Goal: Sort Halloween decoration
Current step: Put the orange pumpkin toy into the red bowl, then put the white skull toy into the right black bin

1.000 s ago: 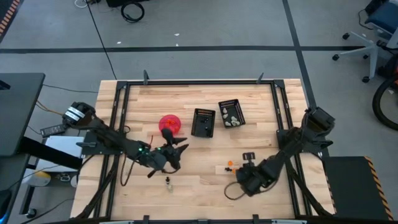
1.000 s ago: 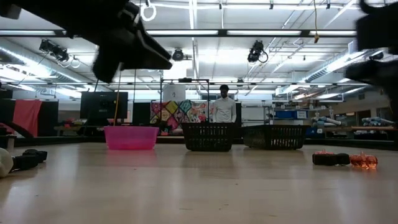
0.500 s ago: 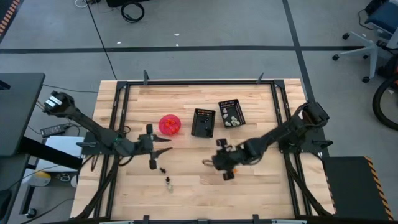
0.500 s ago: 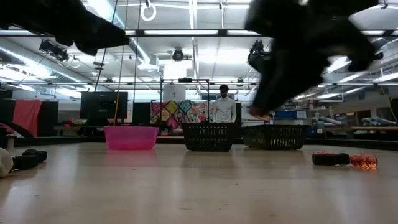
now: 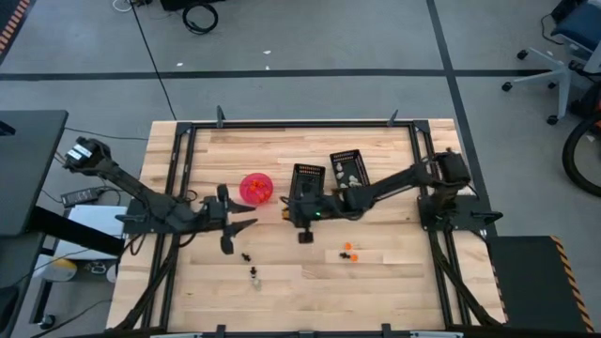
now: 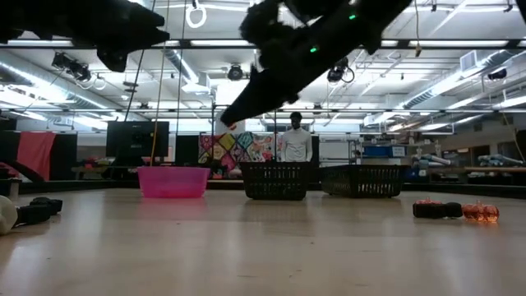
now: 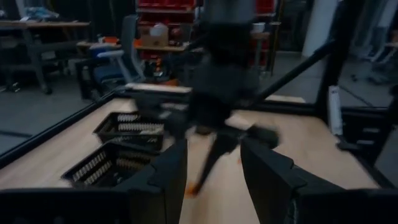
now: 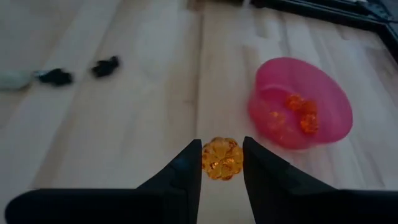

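Note:
My right gripper is shut on a small orange pumpkin-like trinket. It hangs above the table just right of the pink bowl, which holds several orange trinkets. In the high view this gripper is in front of the left black basket. The second basket holds pale trinkets. My left gripper stands open and level near the bowl's near side, touching nothing. Loose trinkets lie on the wood: two orange, several black ones and a pale one. My right gripper pinches the orange trinket by its two opposite sides between its fingertips. The fingers slant down toward the table's left. The trinket is lifted clear of the table, above bare wood beside the bowl.
A black metal frame borders the table. The two baskets stand side by side right of the bowl. In the low view a black trinket and an orange one lie at the right. A person stands in the room beyond.
My right gripper has swung from the table's near right, up and toward the left and far side, ending beside the pink bowl with the orange trinket. My left gripper drew back toward the left edge, rolled level, then kept still.

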